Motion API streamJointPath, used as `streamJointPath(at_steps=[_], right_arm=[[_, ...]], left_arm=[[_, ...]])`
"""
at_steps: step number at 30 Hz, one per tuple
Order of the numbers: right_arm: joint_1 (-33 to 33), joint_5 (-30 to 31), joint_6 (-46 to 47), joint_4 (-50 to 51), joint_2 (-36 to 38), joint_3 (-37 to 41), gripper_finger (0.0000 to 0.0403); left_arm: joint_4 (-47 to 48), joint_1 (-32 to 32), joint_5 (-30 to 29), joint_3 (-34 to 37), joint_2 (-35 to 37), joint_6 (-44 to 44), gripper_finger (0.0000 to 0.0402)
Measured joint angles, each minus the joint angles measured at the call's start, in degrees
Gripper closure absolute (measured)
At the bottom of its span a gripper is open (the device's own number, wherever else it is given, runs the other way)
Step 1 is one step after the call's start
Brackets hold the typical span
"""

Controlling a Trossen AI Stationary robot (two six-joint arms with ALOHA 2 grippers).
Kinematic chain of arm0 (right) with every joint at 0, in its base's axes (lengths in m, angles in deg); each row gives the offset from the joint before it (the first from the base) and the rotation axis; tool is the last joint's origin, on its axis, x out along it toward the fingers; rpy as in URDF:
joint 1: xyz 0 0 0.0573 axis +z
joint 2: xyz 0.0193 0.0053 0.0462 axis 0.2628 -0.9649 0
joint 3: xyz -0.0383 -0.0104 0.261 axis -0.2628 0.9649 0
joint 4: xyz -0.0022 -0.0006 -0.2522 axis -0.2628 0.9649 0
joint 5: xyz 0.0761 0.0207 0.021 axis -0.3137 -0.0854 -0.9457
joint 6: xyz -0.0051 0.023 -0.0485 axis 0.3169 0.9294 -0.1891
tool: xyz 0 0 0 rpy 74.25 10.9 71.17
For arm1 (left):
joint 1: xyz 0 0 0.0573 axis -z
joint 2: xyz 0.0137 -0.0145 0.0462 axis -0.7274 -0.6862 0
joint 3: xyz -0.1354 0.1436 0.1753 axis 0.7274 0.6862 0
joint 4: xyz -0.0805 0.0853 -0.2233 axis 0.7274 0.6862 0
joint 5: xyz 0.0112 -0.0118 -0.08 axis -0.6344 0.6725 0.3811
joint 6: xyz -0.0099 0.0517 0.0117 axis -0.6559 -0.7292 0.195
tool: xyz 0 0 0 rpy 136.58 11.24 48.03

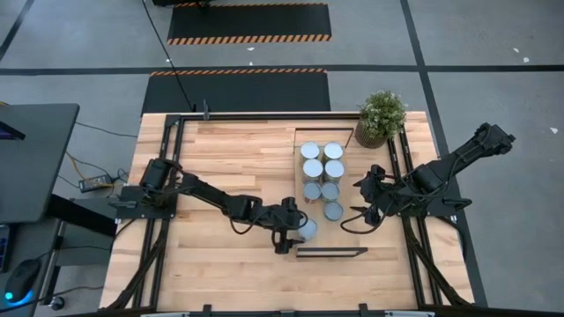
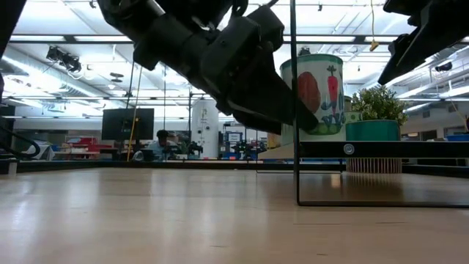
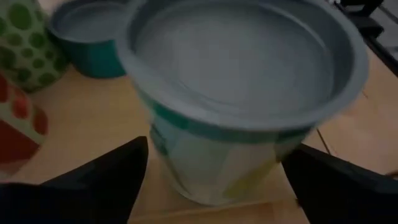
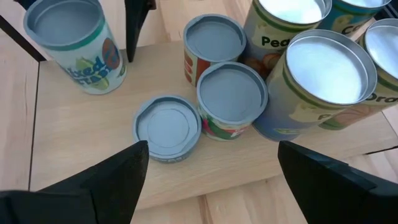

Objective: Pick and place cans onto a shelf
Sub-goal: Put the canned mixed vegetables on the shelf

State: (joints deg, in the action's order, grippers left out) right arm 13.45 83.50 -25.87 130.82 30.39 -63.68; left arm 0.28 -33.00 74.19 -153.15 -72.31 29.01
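A can stands on the shelf at its near end, apart from the other cans grouped further along. It is flanked by the spread fingers of the left pincer, not clamped. The right pincer is held open beside the shelf, gripping nothing, above the counter.

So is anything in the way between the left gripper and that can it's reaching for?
No, nothing visible. The left gripper is open with one finger on each side of the can. That can stands on the shelf, apart from the other cans.
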Motion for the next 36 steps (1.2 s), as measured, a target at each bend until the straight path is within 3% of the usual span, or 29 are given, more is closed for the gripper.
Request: streamJointPath(at_steps=[7,14,19,30,36], right_arm=[[0.0,-0.1,0.4,0.0,0.0,0.0,0.0037],[0.0,-0.2,0.5,0.1,0.0,0.0,0.0037],[0.0,-0.2,0.4,0.0,0.0,0.0,0.0037],[0.0,-0.2,0.0,-0.6,0.0,0.0,0.0037],[0.0,-0.2,-0.8,-1.0,0.0,-1.2,0.0037]], left_arm=[[2.9,0.0,-1.1,0.0,2.8,-1.9,0.0026],[13.2,0.3,-1.6,0.0,6.1,-3.0,0.0026],[14.7,0.3,-10.6,0.0,7.1,-3.0,0.0026],[-3.9,0.3,-15.0,0.0,-1.4,0.4,0.0026],[-6.5,0.7,-17.7,0.0,-1.3,0.5,0.0026]])
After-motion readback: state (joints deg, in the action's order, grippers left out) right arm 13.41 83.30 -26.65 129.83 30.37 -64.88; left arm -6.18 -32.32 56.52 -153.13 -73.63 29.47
